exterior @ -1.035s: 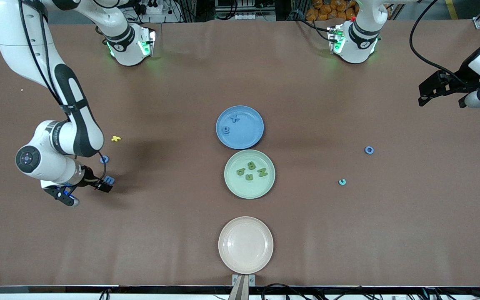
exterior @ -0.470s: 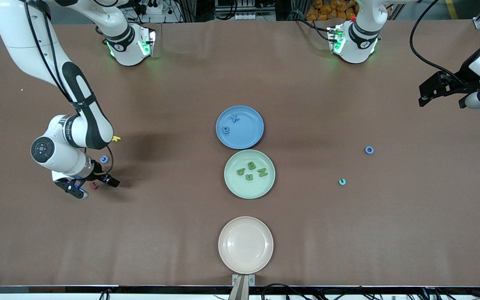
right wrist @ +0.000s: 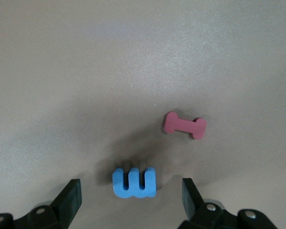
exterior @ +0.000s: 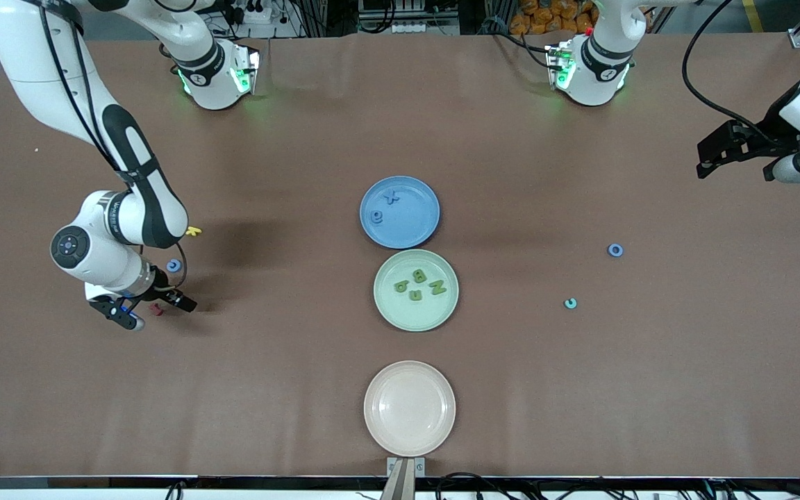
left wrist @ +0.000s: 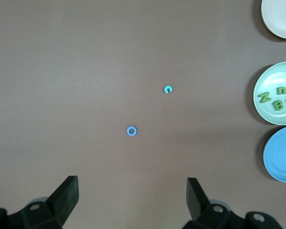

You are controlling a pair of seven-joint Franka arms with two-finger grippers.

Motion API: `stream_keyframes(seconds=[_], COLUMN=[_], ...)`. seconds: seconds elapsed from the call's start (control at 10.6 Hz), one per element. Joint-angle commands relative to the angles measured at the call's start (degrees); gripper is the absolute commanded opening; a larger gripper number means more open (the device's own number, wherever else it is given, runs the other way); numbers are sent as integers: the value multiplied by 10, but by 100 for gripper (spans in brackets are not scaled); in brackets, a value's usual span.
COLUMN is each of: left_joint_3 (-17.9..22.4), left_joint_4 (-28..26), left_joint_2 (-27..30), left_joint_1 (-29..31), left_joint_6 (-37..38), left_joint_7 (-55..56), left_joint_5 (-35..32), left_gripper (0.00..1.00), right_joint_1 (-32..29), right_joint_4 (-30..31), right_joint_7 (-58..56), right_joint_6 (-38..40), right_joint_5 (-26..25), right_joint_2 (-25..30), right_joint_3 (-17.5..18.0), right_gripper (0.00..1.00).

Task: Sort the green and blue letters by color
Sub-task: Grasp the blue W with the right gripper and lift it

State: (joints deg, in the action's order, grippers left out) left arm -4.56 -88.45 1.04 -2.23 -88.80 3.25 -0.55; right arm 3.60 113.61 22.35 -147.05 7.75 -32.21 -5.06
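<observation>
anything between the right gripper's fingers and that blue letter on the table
Nothing. In the right wrist view the blue letter lies on bare table between the open fingers of the right gripper. The dark red letter lies beside it, outside that gap.

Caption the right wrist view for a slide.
Open right hand straddling a blue foam letter m, a dark red foam letter I beside it.

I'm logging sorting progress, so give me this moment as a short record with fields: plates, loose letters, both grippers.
blue plate: two blue letters
green plate: four green letters
beige plate: nothing in it
loose, right arm's end: blue m, dark red I, blue C, yellow letter
loose, left arm's end: blue O, teal C
right gripper: open, low around the blue m
left gripper: open, waiting raised
</observation>
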Motion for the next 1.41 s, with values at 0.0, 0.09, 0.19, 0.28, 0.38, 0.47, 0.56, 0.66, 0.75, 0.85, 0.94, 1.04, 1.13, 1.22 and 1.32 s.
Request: stream_keyframes(seconds=[0.0, 0.09, 0.19, 0.28, 0.38, 0.47, 0.56, 0.66, 0.75, 0.85, 0.94, 1.04, 1.13, 1.22, 1.32], left_joint_3=[1, 1, 1, 1, 1, 1, 1, 1, 1, 1, 1, 1, 1, 1, 1], left_joint_4=[-1, -1, -1, -1, -1, -1, 0, 0, 0, -1, -1, -1, -1, -1, -1], left_joint_2=[1, 1, 1, -1, -1, -2, -3, -3, -3, -4, -4, -5, -5, -5, -5], left_joint_1=[2, 2, 2, 2, 2, 2, 1, 0, 0, 1, 2, 2, 2, 3, 3], left_joint_6=[5, 5, 5, 6, 7, 7, 7, 7, 7, 7, 8, 8, 8, 8, 8], left_joint_7=[-16, -16, -15, -16, -15, -15, -15, -14, -13, -15, -16, -15, -15, -15, -16], left_joint_5=[6, 6, 6, 6, 6, 6, 6, 6, 6, 6, 6, 6, 6, 6, 6], left_gripper=[100, 100, 100, 100, 100, 100, 100, 100, 100, 100, 100, 100, 100, 100, 100], right_joint_1=[-12, -12, -12, -11, -11, -11, -11, -11, -11, -10, -10, -8, -7, -6, -4], right_joint_4=[6, 7, 7, 7, 7, 7, 7, 8, 10, 10, 10, 10, 10, 8, 8], right_joint_7=[-8, -8, -8, -6, -6, -6, -1, 6, 6, 6, 7, 7, 7, 8, 23], right_joint_6=[-23, -26, -27, -26, -26, -26, -26, -26, -26, -19, -17, -15, -14, 0, 24], right_joint_5=[10, 10, 10, 10, 10, 10, 10, 10, 10, 10, 10, 10, 10, 10, 10], right_joint_2=[-5, -7, -8, -8, -8, -8, -7, -8, -7, -3, 0, 1, 5, 15, 30], right_joint_3=[12, 12, 12, 12, 12, 12, 12, 12, 12, 12, 12, 12, 15, 16, 16], right_gripper=[87, 80, 68, 57, 51, 46, 40, 36, 34, 33, 32, 30, 28, 28, 28])
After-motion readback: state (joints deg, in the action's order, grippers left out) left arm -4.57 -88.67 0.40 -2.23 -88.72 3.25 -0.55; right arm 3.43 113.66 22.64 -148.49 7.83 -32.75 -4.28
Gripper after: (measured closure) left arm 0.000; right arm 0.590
